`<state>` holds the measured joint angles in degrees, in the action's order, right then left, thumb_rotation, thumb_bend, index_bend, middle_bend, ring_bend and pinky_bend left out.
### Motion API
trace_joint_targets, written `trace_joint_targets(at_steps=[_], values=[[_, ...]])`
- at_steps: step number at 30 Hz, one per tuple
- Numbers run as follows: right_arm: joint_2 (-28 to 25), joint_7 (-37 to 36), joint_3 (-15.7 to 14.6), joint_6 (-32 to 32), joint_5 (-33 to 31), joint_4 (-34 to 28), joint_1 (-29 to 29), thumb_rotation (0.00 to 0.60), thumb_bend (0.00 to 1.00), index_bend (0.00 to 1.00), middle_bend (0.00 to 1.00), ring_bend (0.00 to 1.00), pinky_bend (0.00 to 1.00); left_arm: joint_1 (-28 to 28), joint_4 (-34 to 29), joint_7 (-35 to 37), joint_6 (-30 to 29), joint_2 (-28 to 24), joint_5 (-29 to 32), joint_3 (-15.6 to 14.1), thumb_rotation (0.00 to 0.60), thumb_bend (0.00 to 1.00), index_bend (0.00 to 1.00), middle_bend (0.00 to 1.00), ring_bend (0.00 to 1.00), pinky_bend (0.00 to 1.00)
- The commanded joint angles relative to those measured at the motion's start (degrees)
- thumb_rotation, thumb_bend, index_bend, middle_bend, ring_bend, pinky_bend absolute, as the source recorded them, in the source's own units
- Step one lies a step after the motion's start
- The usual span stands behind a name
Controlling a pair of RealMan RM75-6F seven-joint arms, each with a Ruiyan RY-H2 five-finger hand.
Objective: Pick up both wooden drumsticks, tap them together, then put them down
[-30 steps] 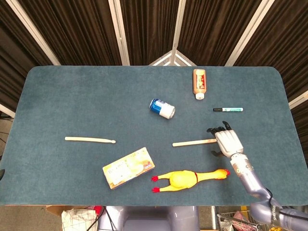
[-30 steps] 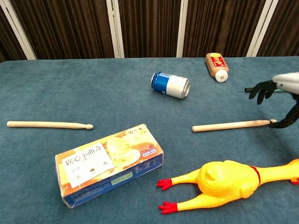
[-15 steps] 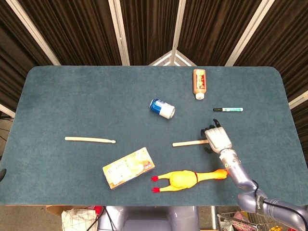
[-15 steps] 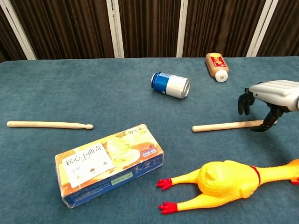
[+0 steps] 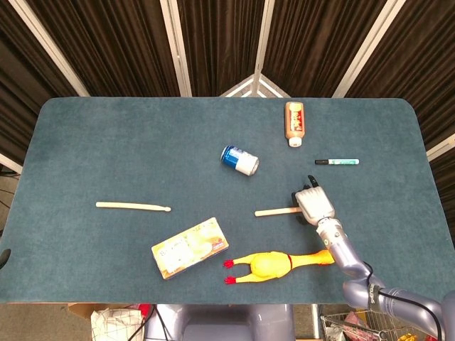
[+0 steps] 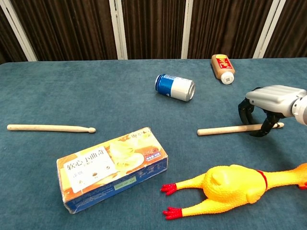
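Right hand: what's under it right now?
Under the right hand lies the right drumstick on the table, fingers arched over both sides of it. Whether they touch the stick is hidden; its butt end pokes out beyond.

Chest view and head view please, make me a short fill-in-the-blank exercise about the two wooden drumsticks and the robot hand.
1. The right hand arches over the right wooden drumstick, which lies on the ____ .
2. The left wooden drumstick lies on the table with ____ hand near it.
3. The blue and white can lies on its ____ .

Missing words: table; no; side
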<state>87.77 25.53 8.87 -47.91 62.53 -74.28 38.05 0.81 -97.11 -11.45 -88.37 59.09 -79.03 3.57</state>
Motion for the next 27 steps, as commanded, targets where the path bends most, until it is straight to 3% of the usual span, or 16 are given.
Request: trace_joint_targets(at_steps=[1, 27], values=[[0.48, 0.6, -0.09, 0.16, -0.52, 0.48, 0.44, 0.6, 0.31, 0.52, 0.5, 0.3, 0.0, -0.02, 0.02, 0.12, 0.04, -0.04, 0.14, 0.07, 0.6, 0.39, 0.07, 0.0, 0.0, 0.0], [2.41, 3.26, -1.06, -0.64, -3.31, 1.18, 2.46, 0.6, 0.37, 0.58, 0.53, 0.31, 0.0, -0.37, 0.15, -0.15, 0.55, 0.26, 0.48, -0.02, 0.6, 0.39, 0.07, 0.0, 0.0, 0.0]])
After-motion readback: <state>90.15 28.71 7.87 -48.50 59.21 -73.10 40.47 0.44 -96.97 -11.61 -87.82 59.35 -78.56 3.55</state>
